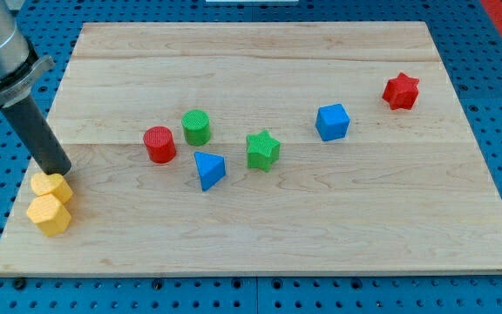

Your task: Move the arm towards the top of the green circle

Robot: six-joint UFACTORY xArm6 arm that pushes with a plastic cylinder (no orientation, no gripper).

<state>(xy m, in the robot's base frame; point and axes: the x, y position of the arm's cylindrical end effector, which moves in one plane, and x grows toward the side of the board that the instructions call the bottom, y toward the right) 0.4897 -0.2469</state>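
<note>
The green circle (196,127) stands left of the board's middle, next to the red circle (159,145) on its left. My tip (59,171) is at the board's left edge, touching the upper of two yellow blocks (51,186). The tip is far to the left of the green circle and a little lower in the view.
The second yellow block, a hexagon (49,215), lies just below the first. A blue triangle (208,169) and a green star (262,150) lie right of the circles. A blue cube (332,122) and a red star (401,91) are at the right. The wooden board (321,227) sits on a blue pegboard.
</note>
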